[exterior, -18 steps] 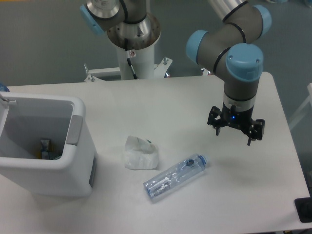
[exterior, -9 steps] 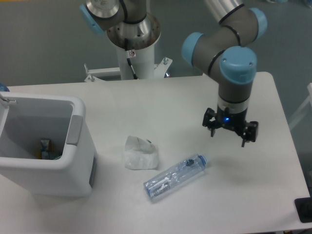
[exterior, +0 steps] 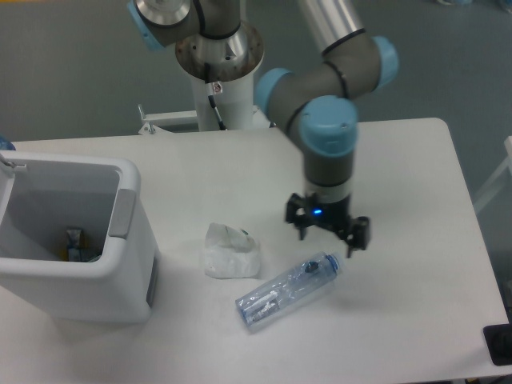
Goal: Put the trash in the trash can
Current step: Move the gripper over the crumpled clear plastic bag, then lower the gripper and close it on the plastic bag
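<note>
A crumpled white paper tissue lies on the table to the right of the trash can. Just below and right of it lies a crushed clear plastic bottle, its blue cap pointing right. The white trash can stands at the left edge, with a grey handle panel on its right wall and some items showing inside at the bottom. My gripper hangs open, pointing down, just above the bottle's cap end, with nothing between its fingers.
The arm's base column rises behind the table's far edge. The table ends at the right, where a dark object sits at the lower right corner of the view.
The arm swung left and slightly down, carrying the open gripper from the table's right side to just above the bottle's cap end. The tissue, bottle and trash can have not moved.
</note>
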`<state>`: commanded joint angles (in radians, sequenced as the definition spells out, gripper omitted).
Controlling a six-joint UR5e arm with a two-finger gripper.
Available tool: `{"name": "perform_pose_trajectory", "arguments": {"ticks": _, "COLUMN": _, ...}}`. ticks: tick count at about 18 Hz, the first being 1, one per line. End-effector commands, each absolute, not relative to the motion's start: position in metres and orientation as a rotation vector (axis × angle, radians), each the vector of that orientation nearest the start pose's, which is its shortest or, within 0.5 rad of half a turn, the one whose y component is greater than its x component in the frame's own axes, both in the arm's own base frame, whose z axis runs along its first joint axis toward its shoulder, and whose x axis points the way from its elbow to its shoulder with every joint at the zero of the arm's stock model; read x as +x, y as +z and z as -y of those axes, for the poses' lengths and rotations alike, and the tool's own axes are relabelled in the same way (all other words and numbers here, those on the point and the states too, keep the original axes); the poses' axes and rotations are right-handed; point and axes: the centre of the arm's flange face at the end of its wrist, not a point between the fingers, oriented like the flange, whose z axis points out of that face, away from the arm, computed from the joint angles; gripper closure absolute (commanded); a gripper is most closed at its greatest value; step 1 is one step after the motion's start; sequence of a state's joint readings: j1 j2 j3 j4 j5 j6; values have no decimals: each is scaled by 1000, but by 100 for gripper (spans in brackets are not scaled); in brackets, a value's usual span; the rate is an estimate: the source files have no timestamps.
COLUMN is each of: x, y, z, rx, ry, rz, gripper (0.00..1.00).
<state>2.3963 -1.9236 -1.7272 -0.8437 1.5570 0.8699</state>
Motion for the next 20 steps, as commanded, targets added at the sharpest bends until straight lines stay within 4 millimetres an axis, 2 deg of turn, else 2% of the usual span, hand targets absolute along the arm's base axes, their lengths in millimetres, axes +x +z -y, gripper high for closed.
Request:
{"name": "perform_pose_trajectory", "arguments": {"ticks": 2, "x": -327, "y": 281, "z": -520, "rx": -2996, "ry": 186, "rz": -126, "gripper": 0}}
{"name": "perform_pose_trajectory", "arguments": {"ticks": 5, "x": -289, "y": 248, "z": -512, "rx": -3056, "ry": 108, "rz": -130, "gripper": 0}}
{"name": "perform_pose_trajectory", "arguments": {"ticks": 13, "x": -290, "y": 220, "z": -517, "rx": -3083, "ry": 74, "rz": -149, "gripper": 0}}
{"name": "perform_pose_trajectory", "arguments": {"ticks": 16, "x": -299, "y": 222, "z": -523, "rx": -3074, "ry": 88, "rz": -156, "gripper": 0}}
{"name": "perform_pose_trajectory", "arguments": {"ticks": 20, "x": -305, "y": 220, "z": -520, "rx": -3092, "ry": 107, "rz": -165, "gripper": 0}}
